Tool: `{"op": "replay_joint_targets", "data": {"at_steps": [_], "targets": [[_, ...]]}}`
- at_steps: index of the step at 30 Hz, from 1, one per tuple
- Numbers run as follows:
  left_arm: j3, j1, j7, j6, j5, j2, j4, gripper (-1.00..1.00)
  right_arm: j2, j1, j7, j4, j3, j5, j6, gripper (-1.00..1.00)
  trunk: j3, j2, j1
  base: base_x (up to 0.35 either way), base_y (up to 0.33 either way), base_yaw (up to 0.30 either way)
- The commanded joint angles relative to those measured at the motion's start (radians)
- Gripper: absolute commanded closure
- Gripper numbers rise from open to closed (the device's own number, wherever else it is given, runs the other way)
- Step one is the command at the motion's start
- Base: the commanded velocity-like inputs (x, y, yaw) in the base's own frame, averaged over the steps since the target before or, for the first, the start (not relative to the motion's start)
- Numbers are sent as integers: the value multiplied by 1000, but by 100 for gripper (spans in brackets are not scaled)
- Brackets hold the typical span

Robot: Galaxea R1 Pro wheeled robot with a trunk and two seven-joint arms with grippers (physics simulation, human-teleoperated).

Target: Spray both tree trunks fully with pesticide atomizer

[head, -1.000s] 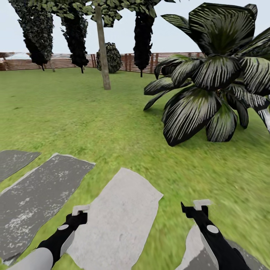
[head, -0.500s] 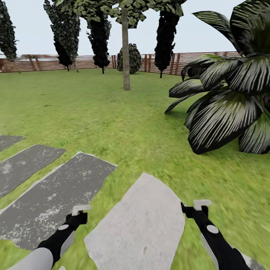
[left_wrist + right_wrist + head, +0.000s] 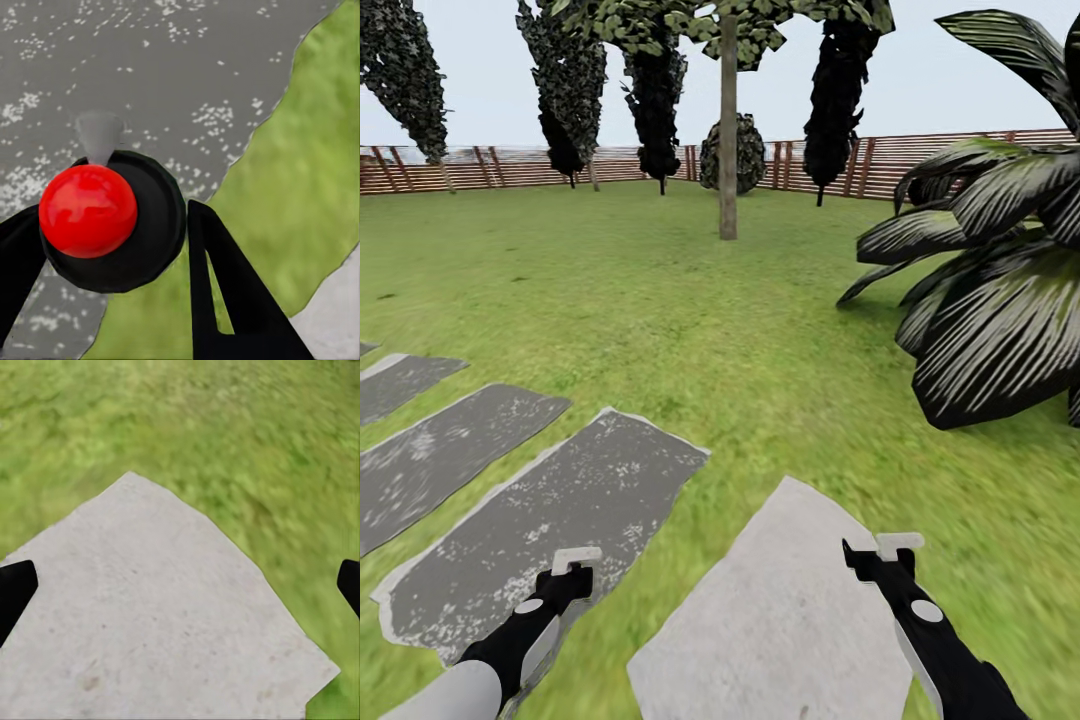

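Left jaws clamp the pesticide atomizer [image 3: 112, 217] above a stepping stone [image 3: 150, 67]; right jaws gape wide.

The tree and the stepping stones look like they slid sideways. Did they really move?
No, the camera turned left, so the tree trunk, palm and stepping stones slid right in the picture. Both arms stayed put; the left gripper still holds the atomizer, and the right gripper stays open.
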Motion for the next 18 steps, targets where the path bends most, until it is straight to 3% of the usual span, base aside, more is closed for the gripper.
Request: {"op": "replay_joint_targets", "data": {"at_steps": [1,18], "targets": [[0,0,0,0,0,0,0,100,0,0,-1,0,0,0,0,-100,0,0,0,243,243,2],[-1,0,1,-1,0,0,-1,100,0,0,-1,1,1,0,1,-100,0,0,0,273,216,0]]}}
